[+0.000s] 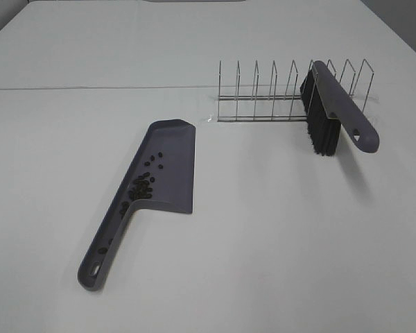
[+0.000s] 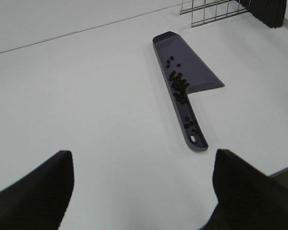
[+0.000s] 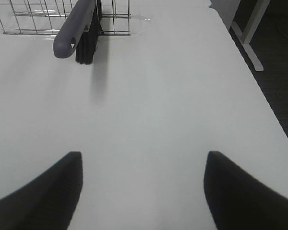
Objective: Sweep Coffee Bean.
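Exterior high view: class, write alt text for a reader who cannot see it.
A grey-purple plastic dustpan lies on a white table, small dark coffee beans collected in it. Behind it to the right, a black-bristled, grey-handled brush rests in a wire rack.

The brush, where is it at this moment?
In the high view the brush is right of centre, propped in the wire rack, its handle end sticking out toward the front, well apart from the dustpan.

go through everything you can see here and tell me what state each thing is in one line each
Dark brown coffee beans: lying in the dustpan, some down its handle channel.
Purple plastic dustpan: flat on the table, not held.
Purple brush with black bristles: propped in the rack, bristles down.
Wire rack: upright on the table.
Left gripper: open, empty.
Right gripper: open, empty.
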You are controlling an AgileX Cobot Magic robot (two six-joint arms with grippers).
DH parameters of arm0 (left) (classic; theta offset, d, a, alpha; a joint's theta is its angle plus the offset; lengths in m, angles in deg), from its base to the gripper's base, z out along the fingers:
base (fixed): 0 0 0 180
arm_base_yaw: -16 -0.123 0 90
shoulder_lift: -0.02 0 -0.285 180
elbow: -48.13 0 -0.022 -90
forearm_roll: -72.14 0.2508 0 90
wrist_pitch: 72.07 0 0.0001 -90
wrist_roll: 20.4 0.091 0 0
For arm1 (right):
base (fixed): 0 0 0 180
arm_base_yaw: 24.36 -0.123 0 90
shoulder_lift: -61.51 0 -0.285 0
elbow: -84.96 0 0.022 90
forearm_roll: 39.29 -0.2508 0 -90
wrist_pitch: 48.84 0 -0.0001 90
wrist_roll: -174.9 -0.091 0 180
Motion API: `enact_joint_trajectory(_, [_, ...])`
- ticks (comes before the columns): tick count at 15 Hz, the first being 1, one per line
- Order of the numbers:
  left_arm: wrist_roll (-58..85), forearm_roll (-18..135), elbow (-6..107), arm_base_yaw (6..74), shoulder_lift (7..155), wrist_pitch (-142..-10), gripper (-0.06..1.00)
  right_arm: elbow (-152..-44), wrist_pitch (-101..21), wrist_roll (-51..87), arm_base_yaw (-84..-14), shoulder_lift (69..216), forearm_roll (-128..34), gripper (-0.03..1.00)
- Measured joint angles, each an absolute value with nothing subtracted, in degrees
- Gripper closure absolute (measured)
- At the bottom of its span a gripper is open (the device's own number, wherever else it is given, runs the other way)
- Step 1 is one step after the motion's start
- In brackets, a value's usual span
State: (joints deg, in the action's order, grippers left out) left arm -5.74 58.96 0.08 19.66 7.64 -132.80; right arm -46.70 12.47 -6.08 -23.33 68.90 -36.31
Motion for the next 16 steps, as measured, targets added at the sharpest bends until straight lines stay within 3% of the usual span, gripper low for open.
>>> enact_joint_trajectory(16, [-5.74, 58.96, 0.08, 19.66, 7.64, -132.80, 0.18, -46.70, 12.47, -6.08, -23.33, 68.90, -36.31, 0.29])
